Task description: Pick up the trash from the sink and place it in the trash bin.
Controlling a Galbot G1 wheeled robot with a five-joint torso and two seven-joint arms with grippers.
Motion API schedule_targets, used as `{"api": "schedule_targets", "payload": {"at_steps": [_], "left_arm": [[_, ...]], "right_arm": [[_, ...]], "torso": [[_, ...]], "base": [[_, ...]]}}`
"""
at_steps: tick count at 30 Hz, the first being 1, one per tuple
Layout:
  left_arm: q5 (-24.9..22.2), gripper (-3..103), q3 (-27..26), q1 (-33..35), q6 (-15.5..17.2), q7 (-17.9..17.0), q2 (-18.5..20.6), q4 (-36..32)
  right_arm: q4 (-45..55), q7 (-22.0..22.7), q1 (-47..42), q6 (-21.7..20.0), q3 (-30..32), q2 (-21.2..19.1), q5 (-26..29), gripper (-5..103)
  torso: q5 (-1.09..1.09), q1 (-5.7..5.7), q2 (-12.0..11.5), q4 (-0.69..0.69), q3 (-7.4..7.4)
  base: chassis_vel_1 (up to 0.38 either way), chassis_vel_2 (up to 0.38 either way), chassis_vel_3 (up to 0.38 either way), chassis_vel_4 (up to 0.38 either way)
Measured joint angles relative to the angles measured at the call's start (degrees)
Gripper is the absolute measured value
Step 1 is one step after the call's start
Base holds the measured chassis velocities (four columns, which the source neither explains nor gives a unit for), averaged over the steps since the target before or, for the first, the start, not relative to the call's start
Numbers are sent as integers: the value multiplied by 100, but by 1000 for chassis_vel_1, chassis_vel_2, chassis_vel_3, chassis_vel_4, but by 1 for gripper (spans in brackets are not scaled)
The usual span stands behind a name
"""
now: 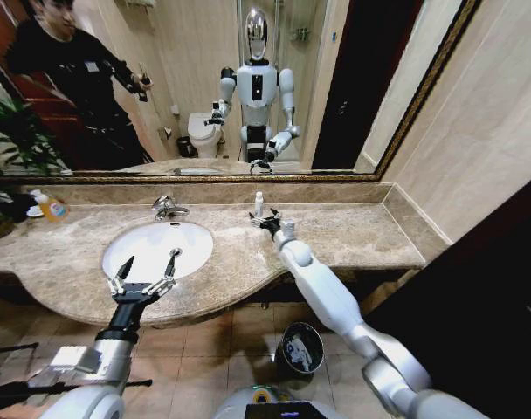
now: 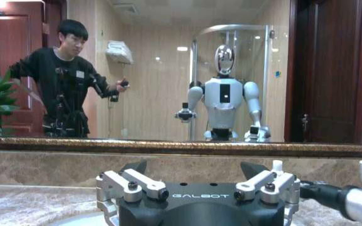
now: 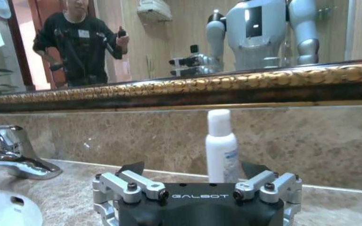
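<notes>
An orange bottle (image 1: 51, 208) with a white cap stands on the marble top near its left end, close to the back wall. Just left of it a dark tray (image 1: 5, 208) holds a few small items too small to make out. A green potted plant (image 1: 10, 144) rises at the far left edge of the top, its leaves partly across the mirror (image 1: 335, 87). The mirror runs along the back wall above the top, set in a carved gold frame (image 3: 231, 84). Reflected in it are a white toilet (image 1: 202, 133), a wall-mounted paper dispenser (image 2: 119, 51) and a dark wooden door (image 2: 332, 70). Below the top the floor is laid with beige tiles (image 1: 222, 340).
</notes>
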Motion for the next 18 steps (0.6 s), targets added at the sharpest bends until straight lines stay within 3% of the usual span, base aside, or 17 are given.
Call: {"api": "schedule_targets", "payload": {"at_steps": [14,18], "left_arm": [[0,100,0,0,0,0,0,0],[0,100,0,0,0,0,0,0]], "right_arm": [[-1577,331,679,524,241,783,-719,103],[-1773,363,799,607,308,875,-774,93]], "torso": [[1,0,0,-1,0],[2,0,0,0,0]], "base": [[0,0,0,0],[0,0,0,0]]}}
